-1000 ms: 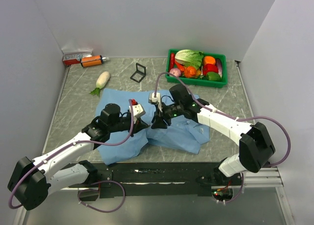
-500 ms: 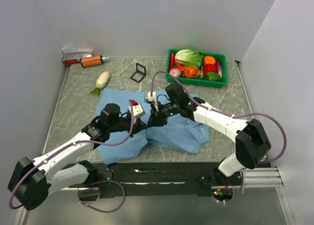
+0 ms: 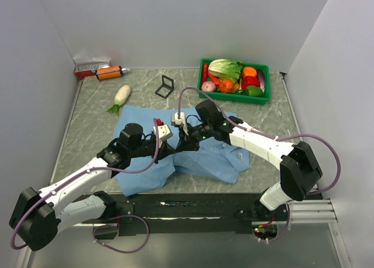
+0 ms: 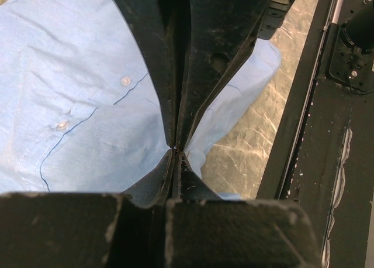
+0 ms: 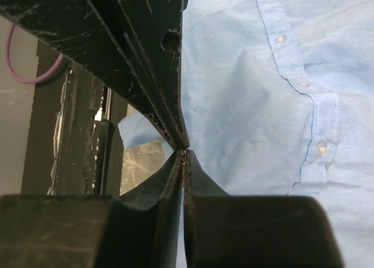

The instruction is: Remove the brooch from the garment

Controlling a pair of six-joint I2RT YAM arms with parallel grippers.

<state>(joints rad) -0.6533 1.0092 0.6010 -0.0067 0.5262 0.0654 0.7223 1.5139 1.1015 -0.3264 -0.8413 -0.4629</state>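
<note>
Arms bent inward over garment. Left gripper and right gripper nearly touching, both jaws pressed together. Green crate behind.

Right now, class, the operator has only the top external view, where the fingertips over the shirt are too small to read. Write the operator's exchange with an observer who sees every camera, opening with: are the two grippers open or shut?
Observer: The left wrist view shows the left gripper shut, fingertips meeting.
Operator: And the right one?
Observer: The right gripper is shut too, tips together in its own wrist view.
Operator: What lies beneath them?
Observer: Beneath both is the light blue shirt with small white buttons. I can make out no brooch in either wrist view.
</note>
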